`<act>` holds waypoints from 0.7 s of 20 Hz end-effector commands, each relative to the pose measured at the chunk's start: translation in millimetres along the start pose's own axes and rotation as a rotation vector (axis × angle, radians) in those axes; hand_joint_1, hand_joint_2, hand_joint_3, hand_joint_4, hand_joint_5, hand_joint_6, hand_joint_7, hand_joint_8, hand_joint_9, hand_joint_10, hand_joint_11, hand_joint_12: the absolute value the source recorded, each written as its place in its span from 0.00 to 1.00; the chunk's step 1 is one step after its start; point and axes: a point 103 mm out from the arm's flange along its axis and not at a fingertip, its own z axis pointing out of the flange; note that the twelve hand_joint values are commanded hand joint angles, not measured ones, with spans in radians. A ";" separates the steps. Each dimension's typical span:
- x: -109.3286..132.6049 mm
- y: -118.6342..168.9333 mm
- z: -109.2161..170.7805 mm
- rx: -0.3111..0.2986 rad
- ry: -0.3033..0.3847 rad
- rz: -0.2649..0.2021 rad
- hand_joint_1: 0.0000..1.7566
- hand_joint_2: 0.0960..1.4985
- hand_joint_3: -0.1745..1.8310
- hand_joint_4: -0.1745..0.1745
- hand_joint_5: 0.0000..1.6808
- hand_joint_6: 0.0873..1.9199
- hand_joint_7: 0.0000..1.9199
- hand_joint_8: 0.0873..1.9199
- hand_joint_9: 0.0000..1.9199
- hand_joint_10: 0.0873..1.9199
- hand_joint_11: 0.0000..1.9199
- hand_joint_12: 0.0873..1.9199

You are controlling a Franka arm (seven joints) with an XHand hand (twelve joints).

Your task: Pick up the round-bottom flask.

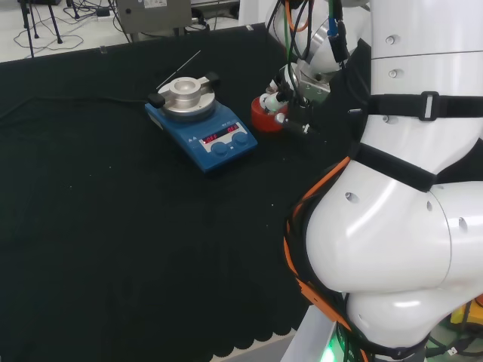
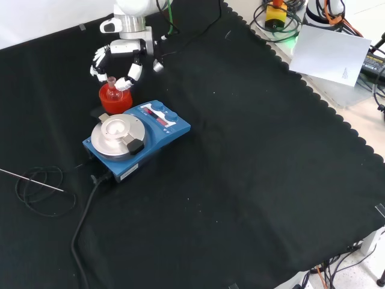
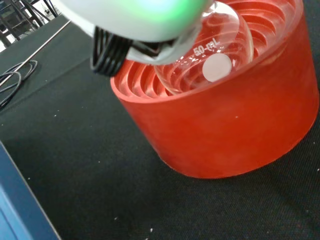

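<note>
A clear round-bottom flask [image 2: 112,91] sits with its bulb [image 3: 210,60] in a red ribbed stand [image 2: 115,103], its neck pointing up. The black and white hand [image 2: 115,60] hangs over it from the far side. Its fingers [image 2: 96,61] are bent on one side of the neck and another fingertip [image 2: 125,84] sits close on the other side. A gap shows between the neck and the fingers in the front view. In the head view the hand [image 1: 293,89] is right of the stand [image 1: 264,119], its white tips by the flask top [image 1: 266,99].
A blue hotplate stirrer [image 2: 136,137] with a round metal top stands just in front of the stand in the front view, left of it in the head view [image 1: 202,121]. Its black cable [image 2: 84,217] and a coiled wire with a thin rod [image 2: 36,189] lie on the cloth.
</note>
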 end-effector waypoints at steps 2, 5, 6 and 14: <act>2.8 0.6 -1.6 -0.029 0.000 0.006 0.64 0.52 0.29 0.52 0.65 0.39 0.31 0.31 0.38 0.29 0.21 0.67; 3.8 0.5 -2.3 -0.044 0.003 0.011 0.64 0.58 0.22 0.48 0.67 0.39 0.32 0.31 0.41 0.28 0.23 0.66; 3.9 0.3 -2.4 -0.046 0.002 0.013 0.64 0.59 0.22 0.47 0.67 0.39 0.33 0.31 0.41 0.28 0.23 0.66; 7.8 -0.9 -7.2 -0.050 0.011 0.007 0.65 0.51 0.31 0.42 0.69 0.39 0.36 0.28 0.45 0.25 0.25 0.65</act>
